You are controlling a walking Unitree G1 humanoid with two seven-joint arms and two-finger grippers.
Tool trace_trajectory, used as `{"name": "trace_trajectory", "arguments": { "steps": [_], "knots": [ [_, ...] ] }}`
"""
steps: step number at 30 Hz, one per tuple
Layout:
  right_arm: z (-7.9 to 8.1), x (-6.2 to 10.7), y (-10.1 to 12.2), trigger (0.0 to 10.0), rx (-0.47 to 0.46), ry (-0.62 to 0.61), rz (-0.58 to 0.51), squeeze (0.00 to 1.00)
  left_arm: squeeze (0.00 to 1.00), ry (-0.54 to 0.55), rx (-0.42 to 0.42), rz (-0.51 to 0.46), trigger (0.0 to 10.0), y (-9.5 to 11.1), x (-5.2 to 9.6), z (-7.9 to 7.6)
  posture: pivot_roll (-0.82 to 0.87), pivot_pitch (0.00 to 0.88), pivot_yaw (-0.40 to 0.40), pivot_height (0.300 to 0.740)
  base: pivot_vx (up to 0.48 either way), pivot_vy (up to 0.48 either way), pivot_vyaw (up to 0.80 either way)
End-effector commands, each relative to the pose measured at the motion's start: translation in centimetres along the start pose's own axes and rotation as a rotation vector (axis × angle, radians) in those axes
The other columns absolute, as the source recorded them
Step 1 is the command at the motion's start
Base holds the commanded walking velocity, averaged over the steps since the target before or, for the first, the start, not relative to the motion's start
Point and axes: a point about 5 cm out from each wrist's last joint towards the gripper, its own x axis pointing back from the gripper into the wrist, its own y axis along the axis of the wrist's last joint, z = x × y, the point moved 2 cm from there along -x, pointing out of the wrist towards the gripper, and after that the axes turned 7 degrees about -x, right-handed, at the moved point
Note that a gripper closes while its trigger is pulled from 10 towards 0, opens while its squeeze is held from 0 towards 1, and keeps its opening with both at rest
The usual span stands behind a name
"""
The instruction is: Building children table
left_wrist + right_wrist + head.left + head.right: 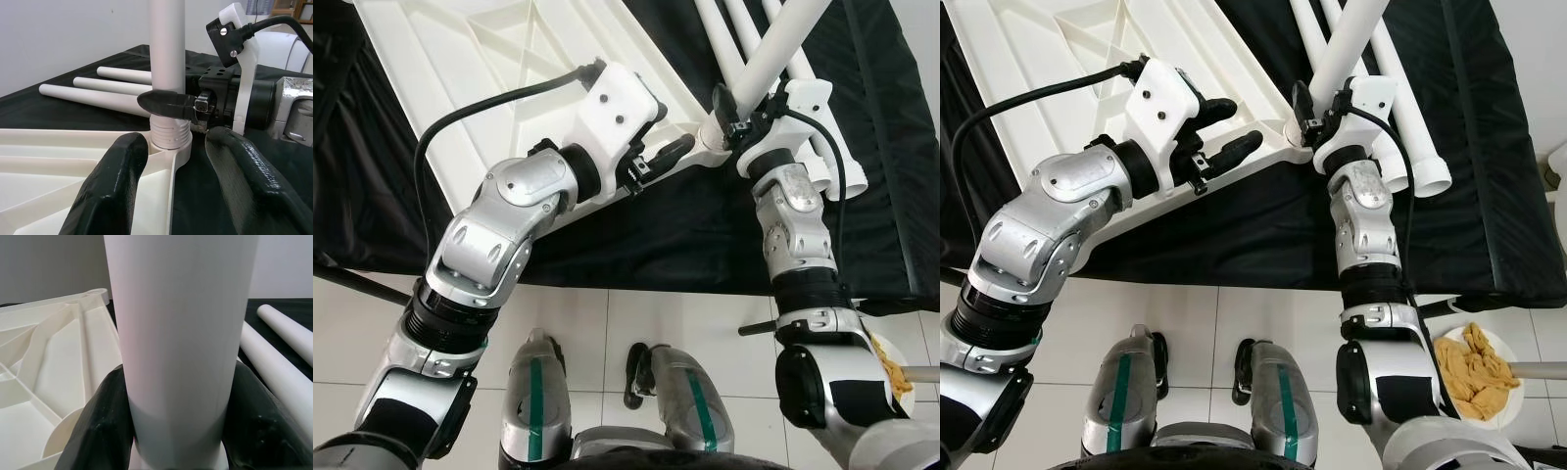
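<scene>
A white plastic tabletop [509, 59] lies upside down on a black cloth. A white table leg [773, 49] stands tilted in the threaded corner socket [168, 134] of the tabletop. My right gripper [729, 113] is shut on the leg just above the socket; its black fingers [105, 421] press both sides of the leg [181, 333]. My left gripper [1224, 127] is open at the tabletop's near edge, just left of that corner. One of its fingers [117, 176] is over the tabletop and the other over the cloth, nothing clamped between them.
Three loose white legs [1410, 137] lie side by side on the black cloth [685, 225] behind my right gripper. A white basin with a yellow cloth in it sits on the white tile floor at the right. My own feet stand near the cloth's edge.
</scene>
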Motion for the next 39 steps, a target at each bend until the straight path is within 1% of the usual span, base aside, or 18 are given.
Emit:
{"name": "trace_trajectory", "arguments": {
  "steps": [1, 9, 11, 14, 16, 18, 19, 21, 24, 26, 27, 30, 33, 39],
  "knots": [
    [-1.2, 0.8, -1.2, 10.0, 0.010, -0.086, 0.055, 0.00, 0.00, -0.009, -0.020, -0.021, 10.0, 0.5, 0.1, -0.2, 0.10, 0.092, -0.072, 0.740, 0.000, 0.000, 0.00],
    [-1.0, 0.9, -1.6, 10.0, 0.014, -0.142, 0.067, 0.00, 0.00, -0.007, -0.022, -0.023, 10.0, 0.5, 0.0, -0.2, 0.10, 0.088, -0.073, 0.740, 0.000, 0.000, 0.00],
    [-0.9, 0.9, -1.8, 10.0, 0.021, -0.187, 0.072, 0.00, 0.00, -0.006, -0.022, -0.024, 10.0, 0.5, 0.0, -0.2, 0.11, 0.087, -0.074, 0.740, 0.000, 0.000, 0.00],
    [-0.8, 1.0, -1.9, 10.0, 0.017, -0.209, 0.075, 0.00, 0.00, -0.006, -0.023, -0.025, 10.0, 0.5, 0.0, -0.2, 0.11, 0.088, -0.075, 0.740, 0.000, 0.000, 0.00],
    [-0.7, 1.0, -2.1, 10.0, 0.020, -0.253, 0.080, 0.00, 0.00, -0.005, -0.024, -0.025, 10.0, 0.6, 0.0, -0.1, 0.11, 0.088, -0.075, 0.740, 0.000, 0.000, 0.00],
    [-0.7, 1.0, -2.1, 10.0, 0.020, -0.253, 0.080, 0.00, 0.00, -0.005, -0.024, -0.025, 10.0, 0.6, 0.0, -0.1, 0.11, 0.088, -0.075, 0.740, 0.000, 0.000, 0.00],
    [-0.6, 1.0, -2.2, 10.0, 0.028, -0.285, 0.080, 0.00, 0.00, -0.004, -0.023, -0.025, 10.0, 0.6, 0.0, -0.1, 0.11, 0.088, -0.075, 0.740, 0.000, 0.000, 0.00],
    [-0.6, 1.0, -2.2, 10.0, 0.028, -0.285, 0.080, 0.00, 0.00, -0.004, -0.023, -0.025, 10.0, 0.6, 0.0, -0.1, 0.11, 0.088, -0.075, 0.740, 0.000, 0.000, 0.00],
    [-0.9, 1.0, -2.8, 10.0, 0.046, -0.422, 0.097, 0.00, 0.00, -0.003, -0.024, -0.027, 10.0, 0.6, 0.0, -0.2, 0.11, 0.088, -0.077, 0.740, 0.000, 0.000, 0.00],
    [-0.9, 1.0, -2.8, 10.0, 0.046, -0.422, 0.097, 0.00, 0.00, -0.003, -0.024, -0.027, 10.0, 0.6, 0.0, -0.2, 0.11, 0.088, -0.077, 0.740, 0.000, 0.000, 0.00],
    [-0.9, 1.0, -3.0, 10.0, 0.049, -0.447, 0.103, 0.00, 0.00, -0.003, -0.024, -0.028, 10.0, 0.6, -0.1, -0.2, 0.11, 0.088, -0.077, 0.740, 0.000, 0.000, 0.00],
    [-0.7, 1.0, -3.2, 10.0, 0.056, -0.469, 0.111, 0.00, 0.00, -0.003, -0.024, -0.029, 10.0, 0.7, -0.1, -0.2, 0.11, 0.088, -0.080, 0.740, 0.000, 0.000, 0.00],
    [-0.3, 0.9, -3.4, 10.0, 0.049, -0.472, 0.118, 0.00, 0.00, -0.002, -0.023, -0.028, 10.0, 0.6, 0.0, -0.2, 0.12, 0.088, -0.081, 0.740, 0.000, 0.000, 0.00],
    [-0.4, 0.9, -3.4, 10.0, 0.051, -0.490, 0.115, 0.00, 0.00, 0.000, -0.022, -0.026, 10.0, 0.6, 0.0, -0.2, 0.12, 0.087, -0.082, 0.740, 0.000, 0.000, 0.00]
  ]
}}
